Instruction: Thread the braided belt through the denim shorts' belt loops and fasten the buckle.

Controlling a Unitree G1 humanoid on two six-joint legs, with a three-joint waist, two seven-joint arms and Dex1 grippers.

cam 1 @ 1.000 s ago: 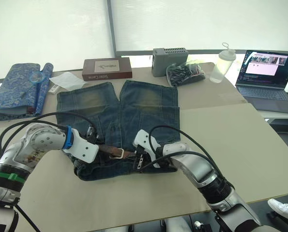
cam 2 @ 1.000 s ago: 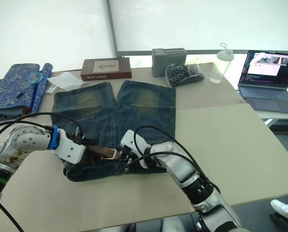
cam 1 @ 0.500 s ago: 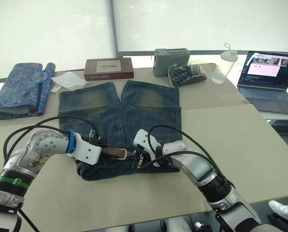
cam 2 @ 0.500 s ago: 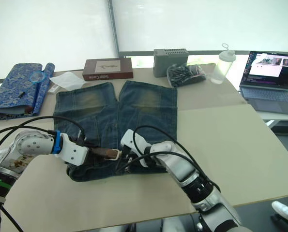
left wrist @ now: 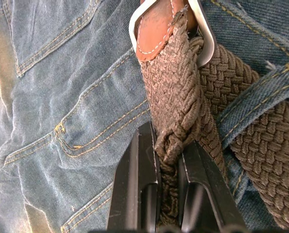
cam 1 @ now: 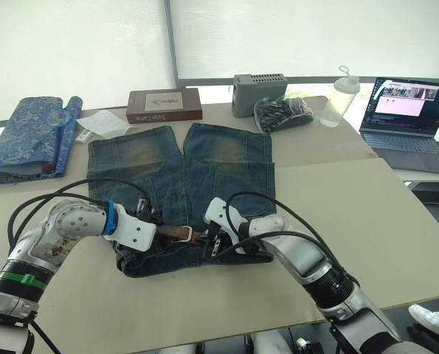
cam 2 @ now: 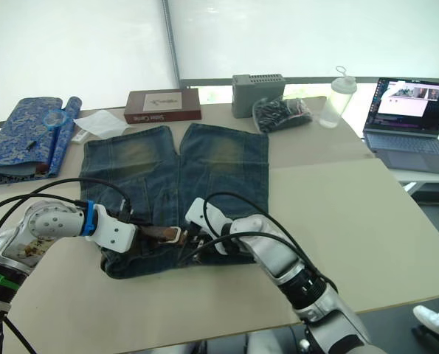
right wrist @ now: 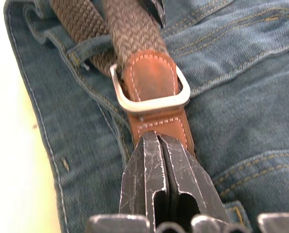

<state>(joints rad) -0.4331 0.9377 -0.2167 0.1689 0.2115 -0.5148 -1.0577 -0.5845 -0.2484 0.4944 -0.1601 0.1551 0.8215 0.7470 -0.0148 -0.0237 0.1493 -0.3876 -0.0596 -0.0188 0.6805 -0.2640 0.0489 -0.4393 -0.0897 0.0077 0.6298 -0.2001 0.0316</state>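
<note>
Head pair looking down from above; wrist cameras pressing in close.
Both eye views are overlooking the shorts [cam 1: 181,193]; each wrist camera is facing along its fingers, meeting head-on over the buckle [right wrist: 150,91], just beyond each gripper's tips.

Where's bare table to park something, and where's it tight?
Free: the wide tan table right of the shorts, short of the laptop; also the near-left corner below the blue cloth. Crowded: the far edge, with book, grey box, black bag and bottle, and the waistband, where both claws work the belt.
</note>
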